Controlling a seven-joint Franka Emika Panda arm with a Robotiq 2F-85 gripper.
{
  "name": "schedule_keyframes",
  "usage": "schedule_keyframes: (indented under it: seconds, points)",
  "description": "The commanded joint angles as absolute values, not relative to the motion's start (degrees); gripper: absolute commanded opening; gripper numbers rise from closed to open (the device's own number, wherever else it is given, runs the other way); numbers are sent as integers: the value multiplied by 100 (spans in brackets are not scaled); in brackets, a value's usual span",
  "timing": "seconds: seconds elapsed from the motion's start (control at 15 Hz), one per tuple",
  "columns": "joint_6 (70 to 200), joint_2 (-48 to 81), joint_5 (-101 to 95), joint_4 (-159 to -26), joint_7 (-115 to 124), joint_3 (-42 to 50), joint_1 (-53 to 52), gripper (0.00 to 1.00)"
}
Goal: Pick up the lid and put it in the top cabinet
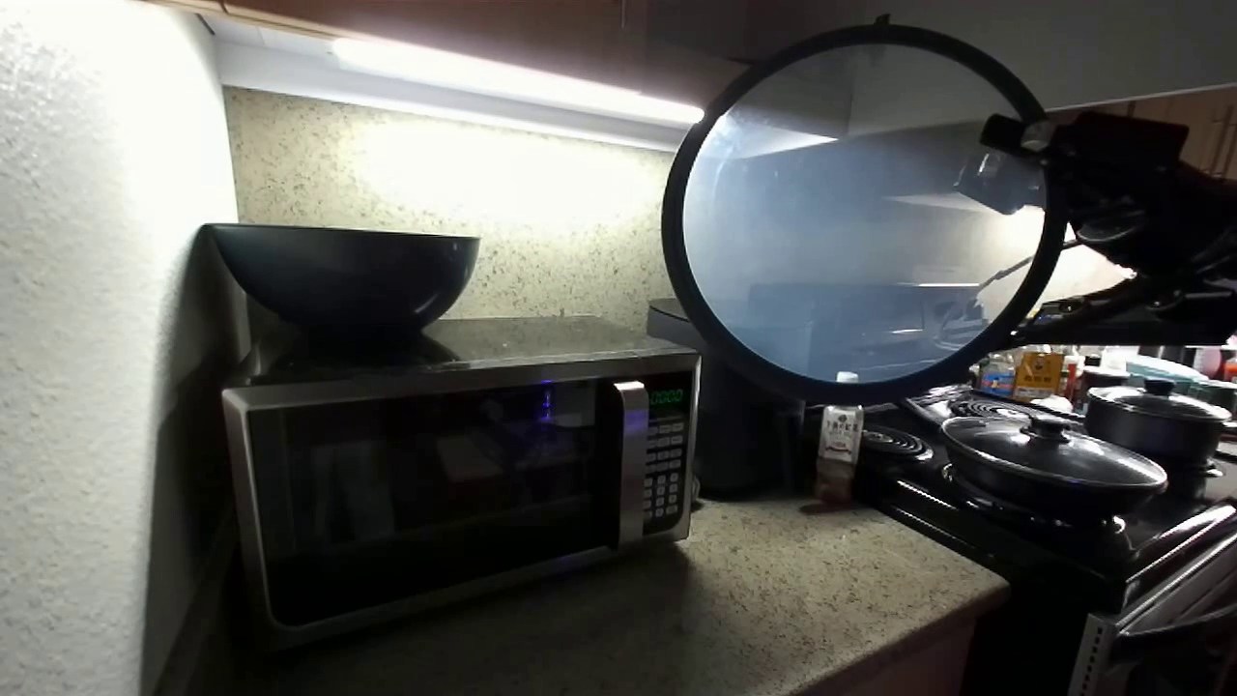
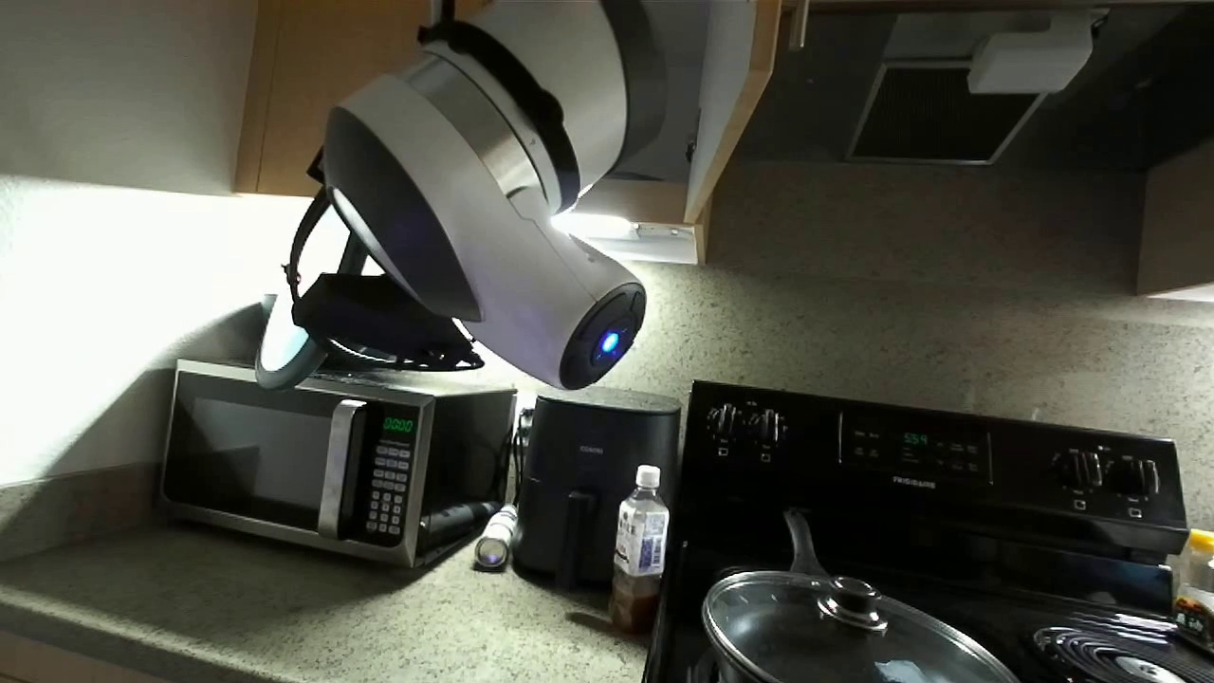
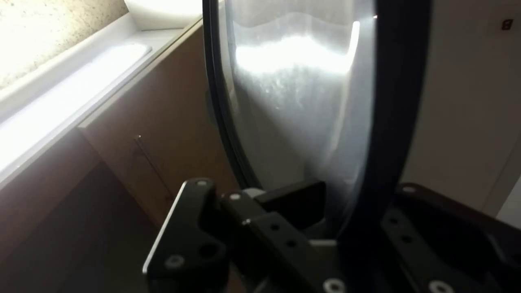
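The lid (image 1: 850, 222), a wide translucent disc with a thick dark rim, is held up in the air above the counter. My gripper (image 3: 346, 207) is shut on its rim, one finger (image 3: 297, 203) lying against the glass in the wrist view. The far finger is partly hidden by the rim there. In an exterior view the arm covers most of the lid (image 2: 285, 332). The top cabinet (image 2: 322, 95) hangs on the wall behind the arm, with a door (image 2: 730, 104) swung outward. Its interior is mostly hidden by the arm.
Below the lid stands a microwave (image 1: 435, 483) with a big black bowl (image 1: 348, 275) on top. A black air fryer (image 2: 597, 484) and a bottle (image 2: 640, 550) stand beside it. A covered pan (image 1: 1049, 464) sits on the stove. A lit strip (image 1: 512, 82) runs under the cabinet.
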State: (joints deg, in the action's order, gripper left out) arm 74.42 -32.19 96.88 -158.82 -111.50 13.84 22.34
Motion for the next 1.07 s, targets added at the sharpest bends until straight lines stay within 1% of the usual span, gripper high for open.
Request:
schedule_keyframes:
  seconds: [0.0,0.33,0.47,0.53,0.87,1.0]
  points:
    - [7580,-3405,10738,-15888,-11450,1276,2159,0]
    - [8397,-3608,12959,-15318,-11482,728,1806,0]
    - [8492,-3553,13499,-15019,-11797,570,1690,0]
    - [8333,-3521,13014,-15208,-11431,717,1792,0]
    - [8355,-3473,13008,-15196,-11443,725,1771,0]
    - [8382,-3403,13373,-15099,-11803,650,1705,0]
